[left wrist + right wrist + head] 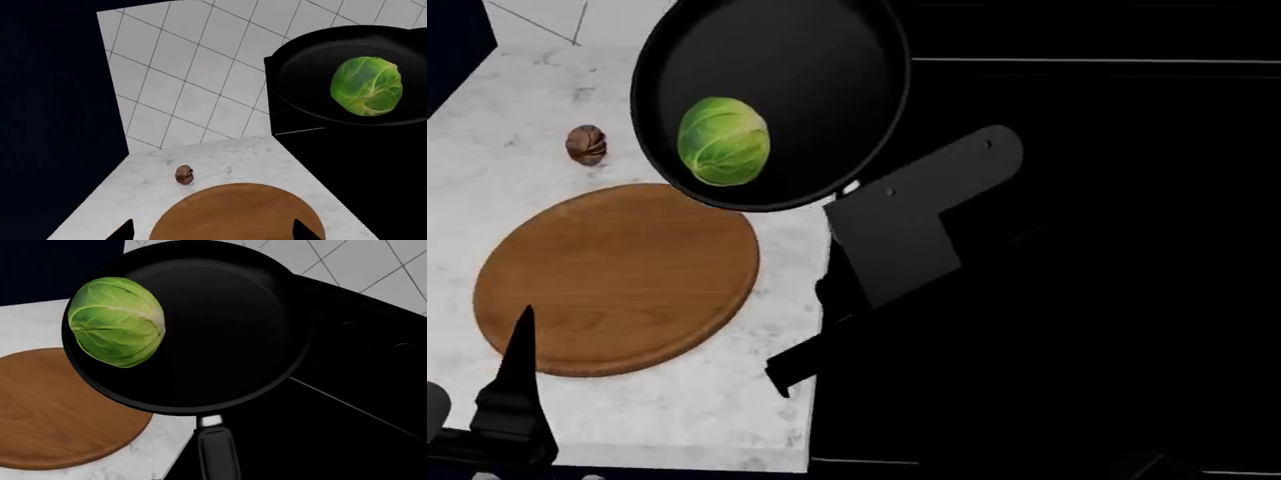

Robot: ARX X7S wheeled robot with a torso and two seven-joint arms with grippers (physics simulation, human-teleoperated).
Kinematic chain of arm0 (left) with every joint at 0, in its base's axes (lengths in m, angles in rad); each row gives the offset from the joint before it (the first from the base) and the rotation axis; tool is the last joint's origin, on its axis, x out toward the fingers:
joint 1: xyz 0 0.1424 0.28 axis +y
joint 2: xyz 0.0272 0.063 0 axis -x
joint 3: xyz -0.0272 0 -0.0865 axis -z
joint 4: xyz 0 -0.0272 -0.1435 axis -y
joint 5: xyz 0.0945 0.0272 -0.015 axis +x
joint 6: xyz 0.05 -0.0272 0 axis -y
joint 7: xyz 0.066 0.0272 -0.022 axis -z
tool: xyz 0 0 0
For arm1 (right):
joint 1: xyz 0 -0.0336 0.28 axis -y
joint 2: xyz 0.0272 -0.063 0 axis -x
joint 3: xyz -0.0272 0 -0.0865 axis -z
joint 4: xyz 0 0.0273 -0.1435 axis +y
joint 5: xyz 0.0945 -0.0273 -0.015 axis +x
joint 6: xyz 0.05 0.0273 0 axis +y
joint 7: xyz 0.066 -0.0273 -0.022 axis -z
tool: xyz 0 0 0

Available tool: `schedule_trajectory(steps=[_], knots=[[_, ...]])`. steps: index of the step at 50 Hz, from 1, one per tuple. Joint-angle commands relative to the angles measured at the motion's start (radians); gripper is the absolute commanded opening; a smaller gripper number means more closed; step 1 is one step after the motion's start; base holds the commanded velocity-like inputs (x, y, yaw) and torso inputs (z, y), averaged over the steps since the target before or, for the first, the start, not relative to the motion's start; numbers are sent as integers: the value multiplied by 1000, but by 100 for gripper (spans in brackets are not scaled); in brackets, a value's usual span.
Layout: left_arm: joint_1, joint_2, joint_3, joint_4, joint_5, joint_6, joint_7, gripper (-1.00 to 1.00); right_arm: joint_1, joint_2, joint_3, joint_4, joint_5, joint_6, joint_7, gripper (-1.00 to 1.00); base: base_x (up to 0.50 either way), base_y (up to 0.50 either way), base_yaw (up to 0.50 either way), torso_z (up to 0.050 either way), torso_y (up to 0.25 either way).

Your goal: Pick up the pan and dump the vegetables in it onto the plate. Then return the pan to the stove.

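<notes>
Pan (807, 70) and handle sit in our right pincer (857, 195), which seems closed on the handle, though its fingers are too dark to tell for sure. Ahead of that pincer the pan hangs tilted, its low rim over the far edge of the plate (614, 280). We see the vegetables (723, 141) resting against that low rim. Beside the right pincer lies the stove (1094, 150). Our left pincer (518, 385) hovers at the plate's near side on the white worktop (694, 410); we cannot tell its opening. Beyond it sits a brown nut (586, 144).
</notes>
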Motion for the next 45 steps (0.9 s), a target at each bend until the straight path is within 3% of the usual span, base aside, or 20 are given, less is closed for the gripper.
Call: schedule_trajectory(steps=[1, 23, 31, 45], knots=[[21, 17, -22, -12, 19, 29, 23, 100, 25, -29, 33, 17, -130, -19, -233, -100, -1, 500, 0, 0, 0], [55, 13, -39, -29, 6, 71, 23, 100, 157, -99, -201, 397, -254, -222, -299, -100, 3, 23, 0, 1, 2], [69, 13, -45, -34, 1, 89, 25, 100, 233, -117, -440, 497, -395, -294, -297, -100, 0, 0, 0, 0, 3], [103, 13, -65, -43, -12, 124, 29, 100, 322, -98, -684, 503, -628, -334, -198, -100, 0, 0, 0, 1, 1]])
